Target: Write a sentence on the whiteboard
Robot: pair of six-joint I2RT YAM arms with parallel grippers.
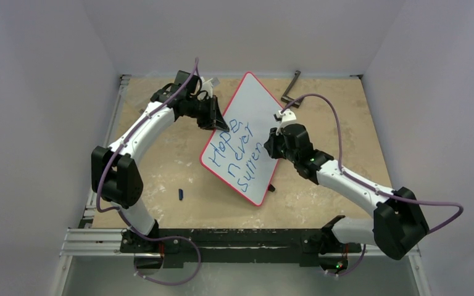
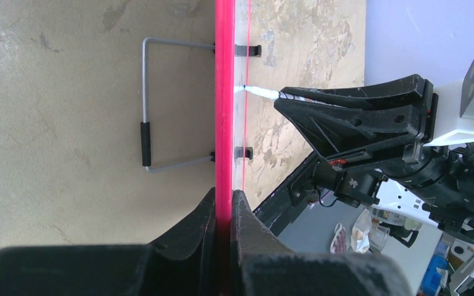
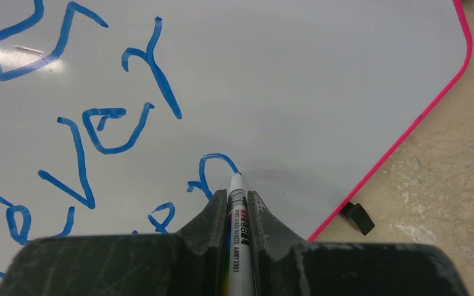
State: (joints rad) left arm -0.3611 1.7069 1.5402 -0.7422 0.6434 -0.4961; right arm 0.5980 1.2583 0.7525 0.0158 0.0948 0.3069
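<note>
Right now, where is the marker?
In the right wrist view the marker sits clamped in the right gripper, its tip touching the whiteboard at a blue letter, near the red rim.

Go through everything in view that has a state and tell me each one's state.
Whiteboard: partly written, held by its rim.
Sentence: unfinished, third line under way.
Marker: uncapped, tip on the whiteboard.
Left pincer: shut on the whiteboard's rim.
Right pincer: shut on the marker.

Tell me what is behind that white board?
A grey wire stand juts from the back of the whiteboard, seen in the left wrist view, with tabletop beyond it. From above, the board covers it.
</note>
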